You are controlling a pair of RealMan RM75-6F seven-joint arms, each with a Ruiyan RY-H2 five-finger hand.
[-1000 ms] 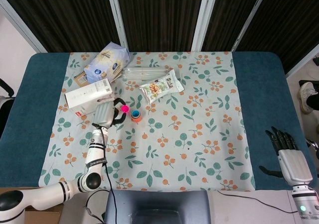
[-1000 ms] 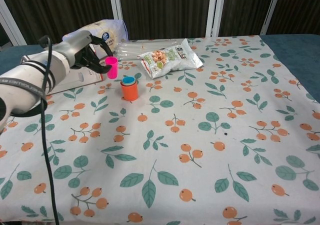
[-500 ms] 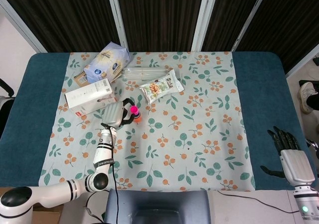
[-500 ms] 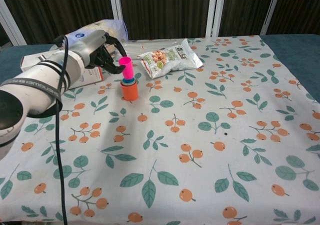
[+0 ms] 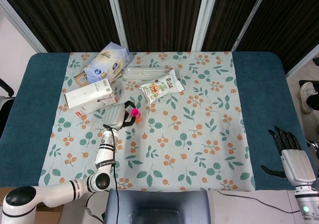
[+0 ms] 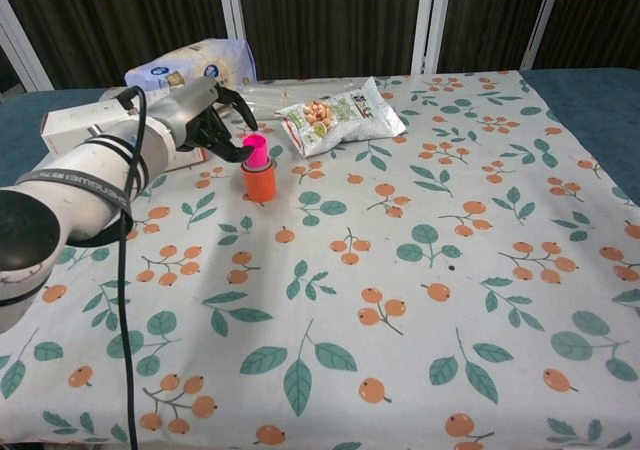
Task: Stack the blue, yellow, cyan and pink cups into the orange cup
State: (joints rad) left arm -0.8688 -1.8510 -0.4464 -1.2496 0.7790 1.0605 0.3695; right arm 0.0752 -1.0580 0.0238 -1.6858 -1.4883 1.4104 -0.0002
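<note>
Pink cup [image 6: 254,150], carried above the stack half a second ago, now sits only partly inside the orange cup [image 6: 259,182] with the left hand [image 6: 207,127] pinching its rim, completing the nest; right hand [image 5: 291,157] idles, fingers apart

Looks like a robot lab test cell: dark folding screens [image 5: 159,15] behind, table [image 5: 259,84] under a fruit-print cloth [image 6: 420,270], staged grocery props like a snack bag [image 6: 340,115] and carton [image 5: 88,96].
</note>
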